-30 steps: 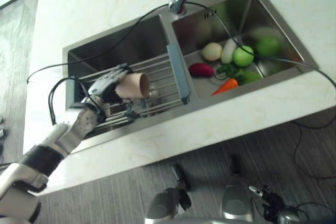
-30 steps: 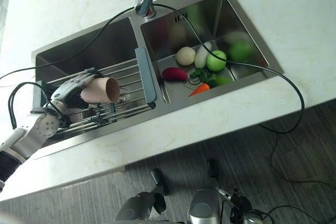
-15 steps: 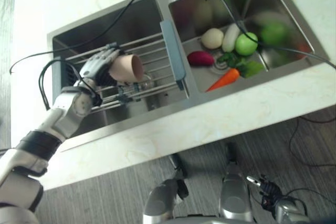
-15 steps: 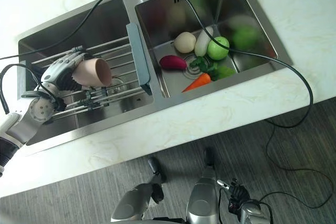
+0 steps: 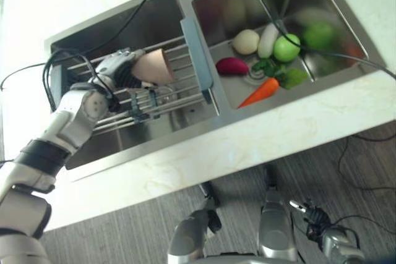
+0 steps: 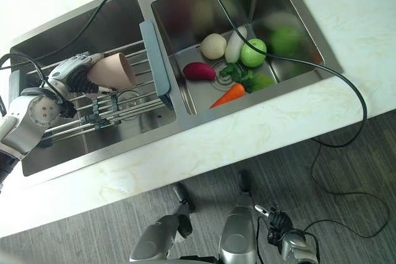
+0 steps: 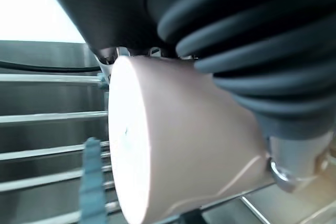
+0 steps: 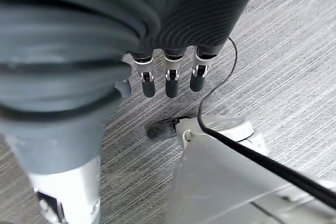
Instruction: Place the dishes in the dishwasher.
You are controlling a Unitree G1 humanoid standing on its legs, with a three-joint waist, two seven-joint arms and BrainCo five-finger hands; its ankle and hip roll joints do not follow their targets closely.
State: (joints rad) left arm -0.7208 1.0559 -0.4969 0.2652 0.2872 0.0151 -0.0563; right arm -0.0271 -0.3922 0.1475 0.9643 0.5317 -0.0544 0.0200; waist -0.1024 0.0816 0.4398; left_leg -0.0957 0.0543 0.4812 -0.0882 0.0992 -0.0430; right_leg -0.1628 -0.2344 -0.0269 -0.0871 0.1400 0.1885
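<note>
One pink cup (image 6: 113,71) gripped in my left hand (image 6: 73,73), fingers curled round it, held on its side over the wire rack (image 6: 127,100) in the left sink basin (image 6: 37,41), my right hand (image 8: 167,80) hanging over the floor (image 8: 294,51), fingers relaxed and empty, vegetables (image 6: 235,69) in the right basin.

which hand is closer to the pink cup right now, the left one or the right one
Left. The left hand is wrapped around the pink cup over the sink rack. The right hand hangs over the floor, away from the sink.
</note>
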